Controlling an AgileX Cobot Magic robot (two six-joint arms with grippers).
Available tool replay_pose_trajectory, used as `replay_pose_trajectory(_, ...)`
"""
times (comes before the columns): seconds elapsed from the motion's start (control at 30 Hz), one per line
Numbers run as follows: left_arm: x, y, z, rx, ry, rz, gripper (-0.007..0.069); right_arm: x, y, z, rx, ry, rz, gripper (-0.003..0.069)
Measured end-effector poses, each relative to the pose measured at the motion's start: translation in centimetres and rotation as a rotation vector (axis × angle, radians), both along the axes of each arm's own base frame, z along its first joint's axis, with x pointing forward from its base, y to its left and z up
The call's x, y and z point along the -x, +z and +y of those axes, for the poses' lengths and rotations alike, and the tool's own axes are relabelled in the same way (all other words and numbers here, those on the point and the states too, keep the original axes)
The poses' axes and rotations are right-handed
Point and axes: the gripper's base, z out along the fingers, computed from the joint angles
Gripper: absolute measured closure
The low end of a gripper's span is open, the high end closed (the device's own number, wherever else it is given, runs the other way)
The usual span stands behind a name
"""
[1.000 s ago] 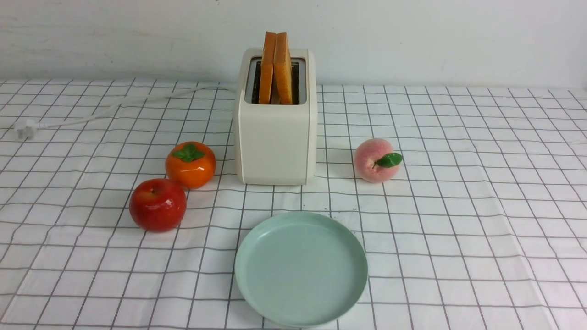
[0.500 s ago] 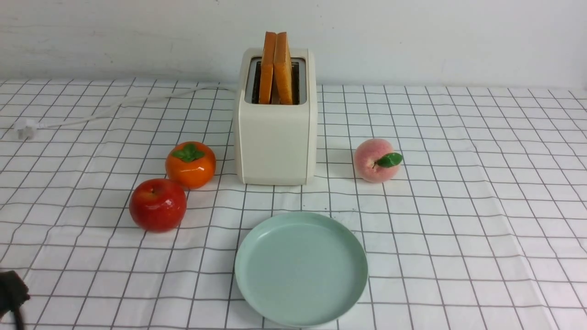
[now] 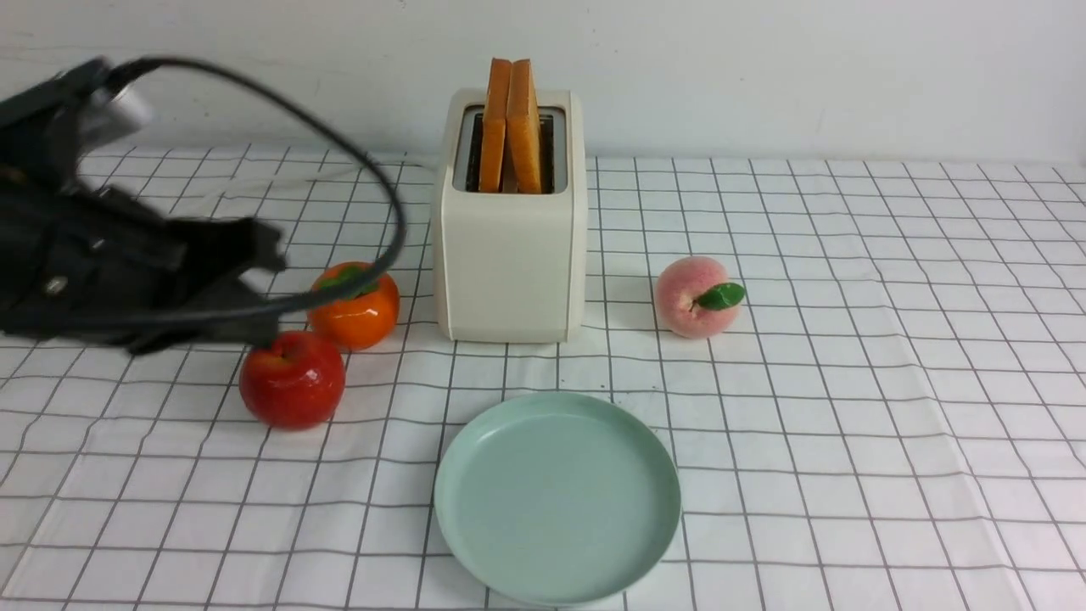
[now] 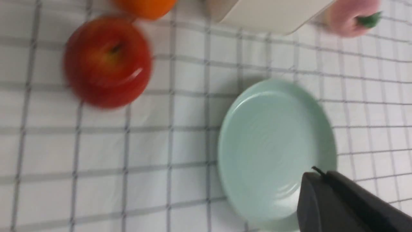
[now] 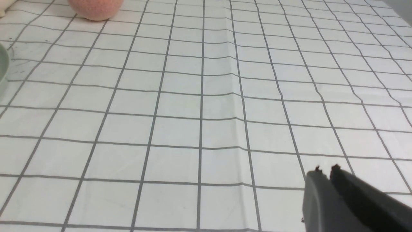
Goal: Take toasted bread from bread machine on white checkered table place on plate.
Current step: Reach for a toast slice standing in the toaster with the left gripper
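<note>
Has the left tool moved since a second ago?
Yes. The left tool has swung in from the lower-left corner, upward and toward the bread machine, now up-left of the red apple.

Two slices of toasted bread (image 3: pixel 510 126), golden with orange-brown crusts, stand upright and pressed together, poking out of the bread machine (image 3: pixel 509 255), a cream-white box with rounded corners. It sits mid-back on the white checkered table (image 3: pixel 848 382). The round mint-green plate (image 3: pixel 556 499) lies flat just in front, not touching it.
</note>
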Motion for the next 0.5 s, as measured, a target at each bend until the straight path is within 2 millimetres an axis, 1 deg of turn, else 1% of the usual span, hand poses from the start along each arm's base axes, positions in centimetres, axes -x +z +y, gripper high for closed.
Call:
replay_pose_trajectory(0.03, -0.2, 0.1, 0.0, -0.002, 0.000, -0.003, 0.0638, 0.0, 0.0, 0.0, 0.000, 0.000, 0.000, 0.0608)
replay_pose_trajectory(0.07, -0.8, 0.3, -1.0, -0.007, -0.023, -0.023, 0.0638, 0.0, 0.0, 0.0, 0.000, 0.000, 0.000, 0.0608)
replay_pose_trajectory(0.1, -2.2, 1.1, -2.6, -0.020, -0.059, -0.074, 0.0638, 0.0, 0.0, 0.0, 0.000, 0.000, 0.000, 0.0608)
replay_pose_trajectory(0.13, -2.4, 1.1, -2.8, -0.022, -0.062, -0.079, 0.0638, 0.0, 0.0, 0.0, 0.000, 0.000, 0.000, 0.0608)
replay_pose_trajectory(0.17, -4.2, 1.9, -4.0, -0.028, -0.076, -0.123, 0.0631, 0.0, 0.0, 0.0, 0.000, 0.000, 0.000, 0.0608)
replay_pose_trajectory(0.23, -6.1, 2.4, -4.8, -0.035, -0.077, -0.157, 0.0601, 0.0, 0.0, 0.0, 0.000, 0.000, 0.000, 0.0608)
replay_pose_trajectory(0.3, -8.0, 2.9, -5.5, -0.046, -0.074, -0.189, 0.0547, 0.0, 0.0, 0.0, 0.000, 0.000, 0.000, 0.0608)
replay_pose_trajectory(0.33, -9.0, 2.8, -5.8, -0.054, -0.074, -0.196, 0.0511, 0.0, 0.0, 0.0, 0.000, 0.000, 0.000, 0.0608)
replay_pose_trajectory(0.37, -10.4, 2.3, -6.3, -0.064, -0.074, -0.193, 0.0456, 0.0, 0.0, 0.0, 0.000, 0.000, 0.000, 0.0608)
replay_pose_trajectory(0.4, -10.4, 2.6, -6.3, -0.063, -0.074, -0.201, 0.0456, 0.0, 0.0, 0.0, 0.000, 0.000, 0.000, 0.0608)
replay_pose_trajectory(0.43, -11.9, 2.1, -6.8, -0.072, -0.073, -0.201, 0.0394, 0.0, 0.0, 0.0, 0.000, 0.000, 0.000, 0.0608)
replay_pose_trajectory(0.5, -13.6, 1.2, -7.4, -0.091, -0.074, -0.198, 0.0333, 0.0, 0.0, 0.0, 0.000, 0.000, 0.000, 0.0608)
